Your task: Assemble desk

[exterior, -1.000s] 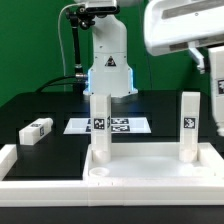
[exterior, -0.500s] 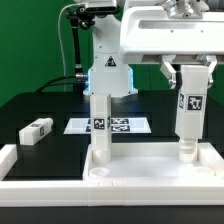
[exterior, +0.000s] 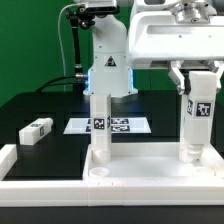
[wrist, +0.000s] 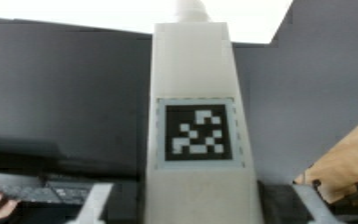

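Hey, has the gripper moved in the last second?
Yes. Against the fixed marker board, the gripper has come down and toward the exterior view's left, and now grips a leg over the tabletop.

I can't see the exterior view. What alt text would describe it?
The robot's jaws hold a white tagged leg upright over the white tabletop, toward the exterior view's right. A second leg stands on the tabletop toward the exterior view's left, and a third leg lies on the black table.
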Action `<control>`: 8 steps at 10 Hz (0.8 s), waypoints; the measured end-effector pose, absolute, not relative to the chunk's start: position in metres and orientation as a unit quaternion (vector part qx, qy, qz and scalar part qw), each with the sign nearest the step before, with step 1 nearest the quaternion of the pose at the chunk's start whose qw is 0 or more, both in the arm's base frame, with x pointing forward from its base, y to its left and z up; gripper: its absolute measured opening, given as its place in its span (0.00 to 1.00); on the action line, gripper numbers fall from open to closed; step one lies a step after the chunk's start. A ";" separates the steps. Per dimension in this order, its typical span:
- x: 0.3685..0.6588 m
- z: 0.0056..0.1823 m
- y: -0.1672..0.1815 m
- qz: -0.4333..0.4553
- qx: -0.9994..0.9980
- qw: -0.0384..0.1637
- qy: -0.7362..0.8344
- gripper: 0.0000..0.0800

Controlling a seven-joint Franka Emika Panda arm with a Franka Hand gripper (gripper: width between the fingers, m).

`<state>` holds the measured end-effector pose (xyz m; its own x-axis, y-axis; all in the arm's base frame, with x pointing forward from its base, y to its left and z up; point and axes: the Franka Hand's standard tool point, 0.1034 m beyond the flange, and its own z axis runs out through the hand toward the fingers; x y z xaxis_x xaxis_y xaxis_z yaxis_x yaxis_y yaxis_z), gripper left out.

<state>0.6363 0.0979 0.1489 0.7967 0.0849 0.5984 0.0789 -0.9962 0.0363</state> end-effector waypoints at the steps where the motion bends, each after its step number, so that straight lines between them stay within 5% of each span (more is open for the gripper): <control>1: 0.636 0.147 0.099 0.315 0.948 0.003 0.040 0.36; 8: 0.636 0.132 0.105 0.306 0.951 0.006 0.046 0.36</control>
